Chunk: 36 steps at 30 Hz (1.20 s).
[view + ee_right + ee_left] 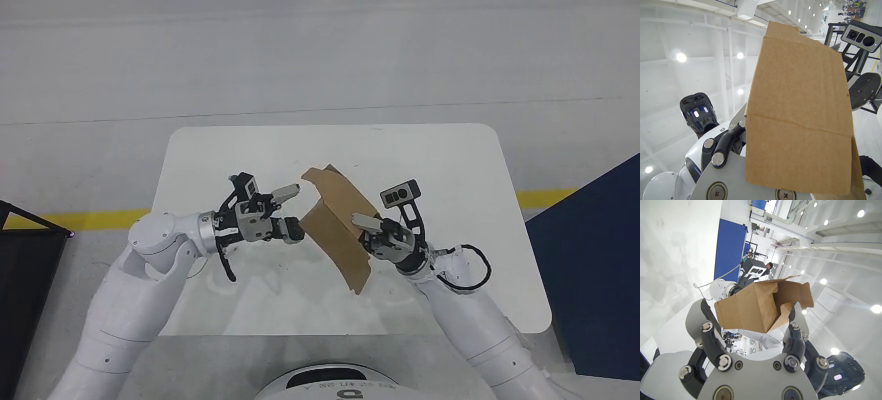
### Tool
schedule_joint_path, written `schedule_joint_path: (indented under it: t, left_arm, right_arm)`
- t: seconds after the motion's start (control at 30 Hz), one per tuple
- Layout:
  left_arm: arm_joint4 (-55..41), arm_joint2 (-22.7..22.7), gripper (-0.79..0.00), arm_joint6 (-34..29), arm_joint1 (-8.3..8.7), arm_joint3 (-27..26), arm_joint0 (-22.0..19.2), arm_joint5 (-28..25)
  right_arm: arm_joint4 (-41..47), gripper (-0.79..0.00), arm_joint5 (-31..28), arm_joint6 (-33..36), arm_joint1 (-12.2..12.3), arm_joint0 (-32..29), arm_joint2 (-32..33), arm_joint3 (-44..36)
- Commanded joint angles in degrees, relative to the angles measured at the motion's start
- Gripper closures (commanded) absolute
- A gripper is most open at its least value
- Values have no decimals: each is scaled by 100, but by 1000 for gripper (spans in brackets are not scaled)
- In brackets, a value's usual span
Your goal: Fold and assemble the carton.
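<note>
Fingers point(707, 313) spread wide, the left gripper point(291, 212) hangs above the white table point(450, 170), pointed at the open end of the brown carton point(335, 225). That carton is up off the tabletop, tilted and half opened into a sleeve, with its flaps loose. On its right side, the right gripper point(370, 235) is clamped on one panel.

Brown carton point(338, 228) above a white bench point(450, 170)
The carton is plain kraft brown all over; the bench is uniform white. The left hand point(293, 212) and right hand point(365, 232) are black and silver-grey. The pale grey floor point(300, 60) carries a yellow stripe point(545, 198); the partition point(600, 270) is dark blue.
</note>
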Motion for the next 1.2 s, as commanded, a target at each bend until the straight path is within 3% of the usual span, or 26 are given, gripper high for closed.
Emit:
schedule_joint_path:
  t: [0.0,0.4,0.63,1.17]
  left_arm:
    - [-29,24,-785,48,-8,87,-70,35]
    - [77,709,-785,743,-135,406,-782,968]
    - [126,786,-785,663,-149,266,-856,759]
    - [450,714,-785,260,-71,-31,-569,493]
  right_arm:
    - [-14,0,27,28,-3,-3,0,-6]
    - [-152,0,17,54,-31,-5,-29,-29]
    - [-126,0,64,52,-40,-10,7,-12]
    - [96,0,364,53,-76,56,28,174]
